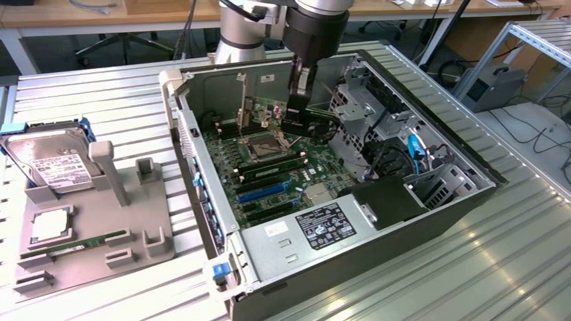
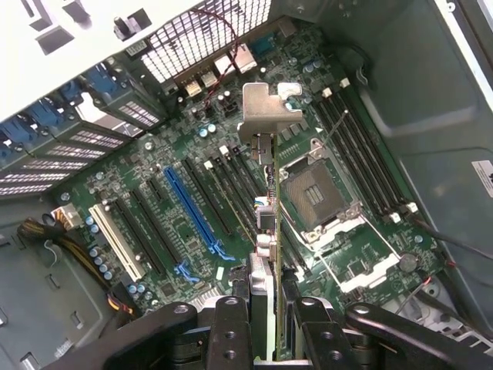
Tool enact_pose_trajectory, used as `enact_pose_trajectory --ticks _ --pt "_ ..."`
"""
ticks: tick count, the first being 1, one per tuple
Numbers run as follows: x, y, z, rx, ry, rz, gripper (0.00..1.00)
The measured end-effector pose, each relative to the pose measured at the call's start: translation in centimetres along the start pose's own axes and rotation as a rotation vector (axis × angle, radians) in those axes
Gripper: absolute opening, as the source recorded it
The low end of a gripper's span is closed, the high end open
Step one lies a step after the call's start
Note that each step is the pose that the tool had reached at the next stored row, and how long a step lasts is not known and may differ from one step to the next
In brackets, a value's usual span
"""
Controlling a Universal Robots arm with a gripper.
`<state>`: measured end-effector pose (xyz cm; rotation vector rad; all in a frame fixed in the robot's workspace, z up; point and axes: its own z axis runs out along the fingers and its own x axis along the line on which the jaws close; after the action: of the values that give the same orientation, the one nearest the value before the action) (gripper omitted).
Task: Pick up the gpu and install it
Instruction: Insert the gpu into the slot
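Here my claw (image 1: 295, 107) (image 2: 266, 312) is drawn in narrow and clamped on the gpu (image 1: 267, 112) (image 2: 266, 223). One finger (image 2: 231, 331) presses each flat face, and the card hangs edge-on beneath me.

I hold it inside the open computer case (image 1: 267, 241), which stands on the middle of the slatted metal counter (image 1: 107, 100). The card is upright over the motherboard (image 1: 267, 174) (image 2: 154, 177), in the half of the case nearer the counter's far edge. In the wrist view its silvery end bracket points toward the case's vented rear wall. Its thin edge runs alongside the open processor socket (image 1: 267, 142) (image 2: 312, 189), between that socket and the long blue slot (image 1: 263, 189) (image 2: 192, 208). I cannot tell whether its lower edge touches any slot.

Toward the counter's edge on the exterior view's left lies a grey holder (image 1: 98, 247). It is well apart from me. A hard drive (image 1: 53, 164) with a white label leans in it, and a slim green RAM stick (image 1: 76, 244) lies flat nearer the counter's near edge.
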<state>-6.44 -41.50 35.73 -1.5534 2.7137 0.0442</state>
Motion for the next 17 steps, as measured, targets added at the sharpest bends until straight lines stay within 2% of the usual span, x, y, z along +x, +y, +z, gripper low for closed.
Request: enact_pose_trajectory --ticks 17 --pt "0.00 0.00 0.00 -0.0007 0.0005 -0.027 0.27"
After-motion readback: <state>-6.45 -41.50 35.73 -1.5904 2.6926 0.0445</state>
